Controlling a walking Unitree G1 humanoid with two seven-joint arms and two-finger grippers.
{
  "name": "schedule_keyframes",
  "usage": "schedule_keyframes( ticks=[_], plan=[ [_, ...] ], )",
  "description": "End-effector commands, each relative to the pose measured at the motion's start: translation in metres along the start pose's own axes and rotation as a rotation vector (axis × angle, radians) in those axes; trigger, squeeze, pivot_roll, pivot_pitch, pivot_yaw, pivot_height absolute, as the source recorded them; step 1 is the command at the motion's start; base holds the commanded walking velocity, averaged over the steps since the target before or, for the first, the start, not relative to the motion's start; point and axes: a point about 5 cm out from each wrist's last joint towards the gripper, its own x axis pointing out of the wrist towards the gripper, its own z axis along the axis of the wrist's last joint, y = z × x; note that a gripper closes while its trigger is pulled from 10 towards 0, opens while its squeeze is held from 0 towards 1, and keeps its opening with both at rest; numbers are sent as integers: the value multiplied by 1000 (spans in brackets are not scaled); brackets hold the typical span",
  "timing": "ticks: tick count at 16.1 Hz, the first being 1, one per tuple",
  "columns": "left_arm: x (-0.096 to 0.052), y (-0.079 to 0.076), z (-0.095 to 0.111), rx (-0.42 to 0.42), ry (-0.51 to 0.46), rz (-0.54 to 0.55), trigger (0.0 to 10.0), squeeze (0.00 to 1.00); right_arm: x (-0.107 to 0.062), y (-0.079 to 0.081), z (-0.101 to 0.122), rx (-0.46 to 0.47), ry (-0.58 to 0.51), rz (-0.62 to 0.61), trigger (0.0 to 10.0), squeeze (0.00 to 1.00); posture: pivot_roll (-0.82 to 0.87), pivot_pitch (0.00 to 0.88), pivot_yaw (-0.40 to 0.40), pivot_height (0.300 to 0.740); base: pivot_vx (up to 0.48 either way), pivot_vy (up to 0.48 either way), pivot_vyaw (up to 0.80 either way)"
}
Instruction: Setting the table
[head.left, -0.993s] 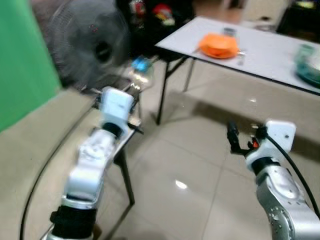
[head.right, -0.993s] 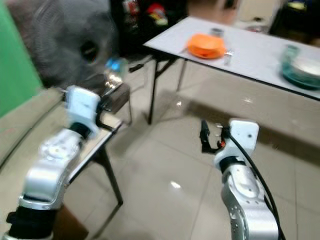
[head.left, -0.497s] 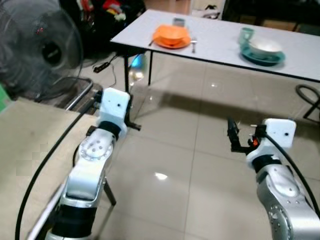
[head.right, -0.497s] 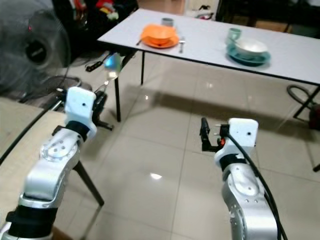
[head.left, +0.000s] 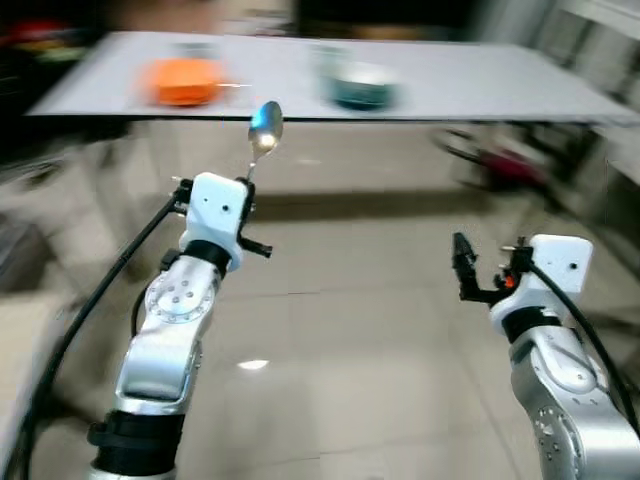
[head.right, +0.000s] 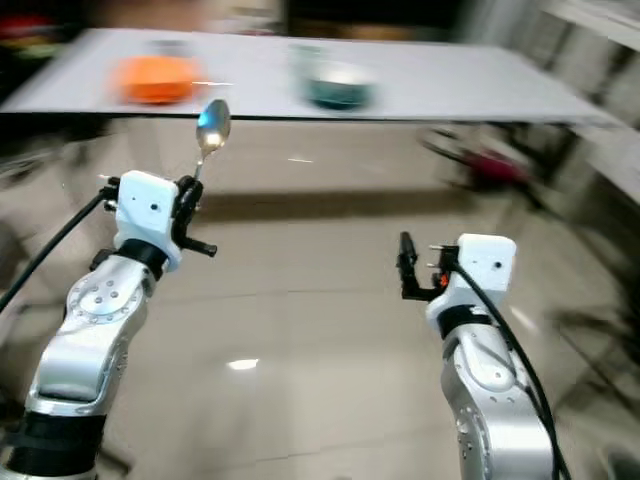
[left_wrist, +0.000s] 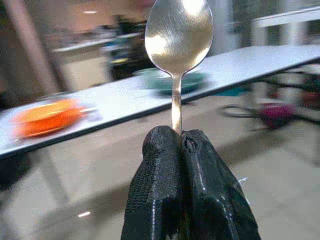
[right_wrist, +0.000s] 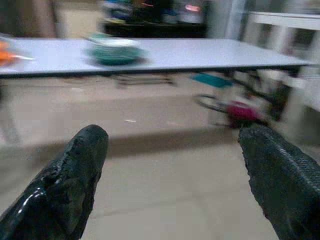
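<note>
Left gripper (left_wrist: 181, 145) was clamped on the handle of a shiny metal spoon (left_wrist: 176, 37), bowl upright, likely for steady carrying toward the long white table (head.left: 470, 85). Right gripper (right_wrist: 175, 175) hung spread wide, empty.

- The left arm is bent up in front of the body, its left gripper (left_wrist: 181, 145) pinched tight on the stem of a spoon (left_wrist: 178, 40) held upright.
- The right arm is raised alongside, forearm reaching forward, about level; the right gripper (right_wrist: 172, 165) has its fingers (right_wrist: 75, 175) spread wide, holding nothing.
</note>
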Motion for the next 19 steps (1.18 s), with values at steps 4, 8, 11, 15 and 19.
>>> schedule_keyframes(
  ticks=[4, 8, 11, 15, 19],
  plan=[
    [-1, 4, 1, 11, -7, -1, 10000, 0, 4, 2, 2, -44, -6, 6, 10000, 0, 31, 0, -40, 740, 279, 0, 0],
    [-1, 5, 1, 8, -7, 0, 10000, 0, 4, 1, 2, -46, -12, 7, 10000, 0, 33, 0, -40, 740, 283, 0, 0],
    [-2, 5, 0, 7, -3, -4, 10000, 0, 4, 3, 1, -33, -11, 19, 10000, 0, 32, 0, -38, 740, 277, 0, 0],
    [-2, 6, 0, 7, -2, 0, 10000, 0, 6, 3, 1, -26, -14, 30, 10000, 0, 38, 0, -38, 740, 281, 0, 0],
    [-1, 7, 0, 4, 1, 6, 10000, 0, 8, 4, 1, -13, -12, 31, 10000, 0, 43, 0, -46, 740, 282, 0, -670]
  ],
)
